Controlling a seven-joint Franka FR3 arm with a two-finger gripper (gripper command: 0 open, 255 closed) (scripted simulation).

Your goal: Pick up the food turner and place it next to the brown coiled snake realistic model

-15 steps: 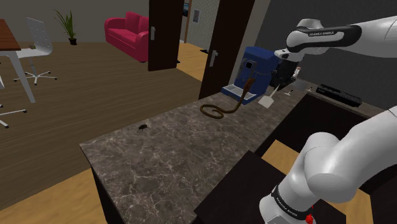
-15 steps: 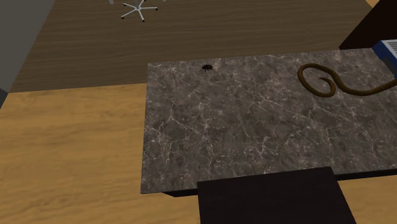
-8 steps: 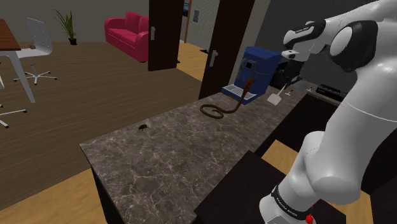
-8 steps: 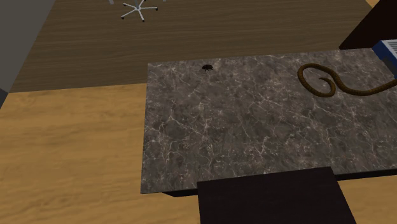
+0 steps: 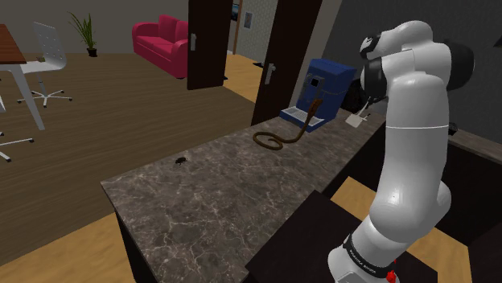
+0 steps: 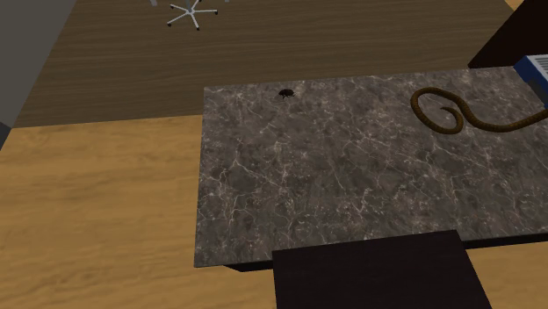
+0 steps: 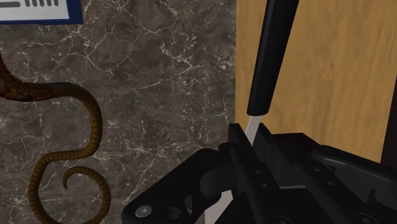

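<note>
Arm point(image 5: 414, 120) folded upright since a second ago; gripper point(image 7: 249, 137) clamps the lifted turner point(image 7: 273, 57), far right of the counter point(image 5: 209, 201); placing beside the snake point(image 7: 95, 127) remains.

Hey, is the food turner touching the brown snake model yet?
Apart. In the wrist view, a wide stretch of bare marble counter lies between the food turner, held in the gripper, and the snake.

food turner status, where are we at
Hand shut on food turner, held in the air near the counter edge. Snake coiled on the counter. Nothing seen in the way.
</note>
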